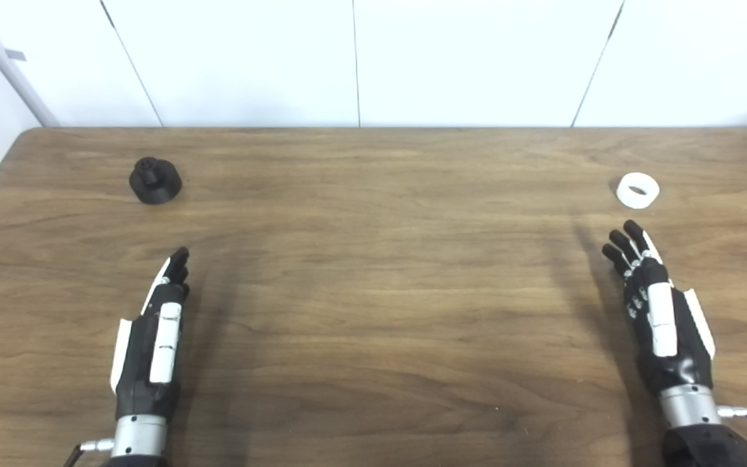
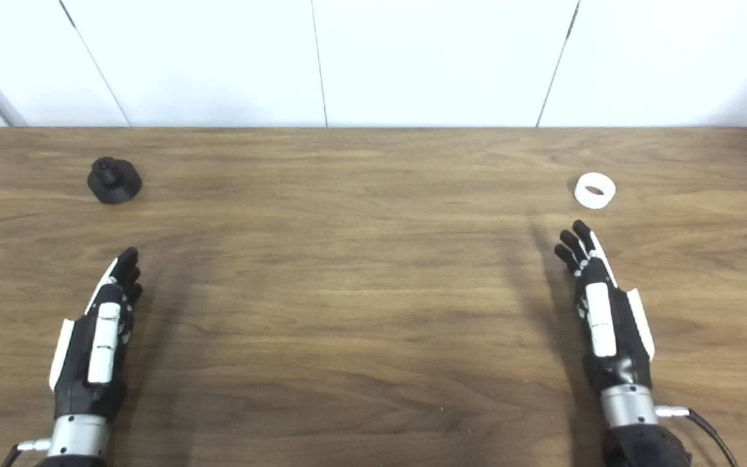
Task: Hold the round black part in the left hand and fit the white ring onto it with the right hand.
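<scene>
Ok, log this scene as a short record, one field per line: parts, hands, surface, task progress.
black part: round black part stands alone on the table's far left
ring: white ring lies flat on the far right, hole up
left hand: left hand open, holding nothing, nearer than the black part
right hand: right hand open, holding nothing, fingertips just short of the ring
surface: wooden table
progress: nothing grasped, ring not yet fitted

left hand (image 1: 153, 337) and right hand (image 1: 655, 311) empty (fingers extended).
</scene>
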Motion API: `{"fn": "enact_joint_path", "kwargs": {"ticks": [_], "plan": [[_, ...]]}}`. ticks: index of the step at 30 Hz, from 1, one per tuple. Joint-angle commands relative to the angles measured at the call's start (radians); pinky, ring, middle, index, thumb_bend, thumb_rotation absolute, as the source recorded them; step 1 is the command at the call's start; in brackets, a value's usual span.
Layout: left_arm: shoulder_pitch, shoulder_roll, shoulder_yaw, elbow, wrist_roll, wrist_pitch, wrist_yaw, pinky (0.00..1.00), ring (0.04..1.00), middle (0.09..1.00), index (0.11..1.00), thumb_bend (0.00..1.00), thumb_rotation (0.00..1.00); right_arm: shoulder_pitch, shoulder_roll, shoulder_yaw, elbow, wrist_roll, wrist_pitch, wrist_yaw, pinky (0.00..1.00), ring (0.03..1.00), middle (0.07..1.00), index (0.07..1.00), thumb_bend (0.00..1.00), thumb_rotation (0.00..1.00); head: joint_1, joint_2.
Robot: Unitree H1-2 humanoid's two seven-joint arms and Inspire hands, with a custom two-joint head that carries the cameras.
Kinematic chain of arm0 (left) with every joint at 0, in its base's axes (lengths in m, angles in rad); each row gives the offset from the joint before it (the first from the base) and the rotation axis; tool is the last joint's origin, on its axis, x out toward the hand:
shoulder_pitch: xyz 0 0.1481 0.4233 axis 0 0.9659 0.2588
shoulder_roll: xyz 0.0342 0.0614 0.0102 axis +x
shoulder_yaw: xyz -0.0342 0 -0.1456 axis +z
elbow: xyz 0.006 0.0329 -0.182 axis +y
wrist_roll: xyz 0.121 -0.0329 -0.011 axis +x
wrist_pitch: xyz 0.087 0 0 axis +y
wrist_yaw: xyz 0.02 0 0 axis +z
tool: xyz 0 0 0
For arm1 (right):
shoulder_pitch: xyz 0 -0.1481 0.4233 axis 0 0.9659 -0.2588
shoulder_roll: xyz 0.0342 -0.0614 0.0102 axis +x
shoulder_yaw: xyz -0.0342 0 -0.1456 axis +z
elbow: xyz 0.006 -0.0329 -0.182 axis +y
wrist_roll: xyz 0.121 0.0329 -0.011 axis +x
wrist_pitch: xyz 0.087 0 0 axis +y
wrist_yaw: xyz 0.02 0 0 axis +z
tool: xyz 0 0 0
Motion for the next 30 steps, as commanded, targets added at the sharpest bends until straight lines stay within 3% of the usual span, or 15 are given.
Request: {"fn": "enact_joint_path", "kwargs": {"ticks": [1,12,23,30], "plan": [[-0.005,-0.01,0.006,-0.016,-0.004,-0.019,-0.001,1.0,1.0,0.986,0.95,0.49,0.88,0.033,0.007,0.004,0.005,0.009,-0.026,-0.011,1.0,0.919,0.932,0.951,0.56,1.0,0.0,0.001],[-0.001,-0.014,0.003,-0.02,0.021,-0.02,0.009,1.0,1.0,0.977,0.946,0.53,0.87,0.036,0.006,0.003,-0.004,0.005,-0.012,-0.014,1.0,0.921,0.934,0.947,0.58,1.0,0.022,-0.008],[0.012,-0.044,-0.025,0.016,0.074,-0.07,0.02,1.0,0.991,0.963,0.929,0.49,0.86,0.038,-0.031,-0.014,0.068,0.039,-0.088,0.022,1.0,0.928,0.937,0.961,0.58,1.0,0.181,-0.091],[0.019,-0.055,-0.046,0.045,0.091,-0.095,0.02,1.0,1.0,0.983,0.941,0.53,0.86,0.035,-0.053,-0.016,0.113,0.073,-0.113,0.04,1.0,0.946,0.949,0.97,0.59,1.0,0.255,-0.153]]}}
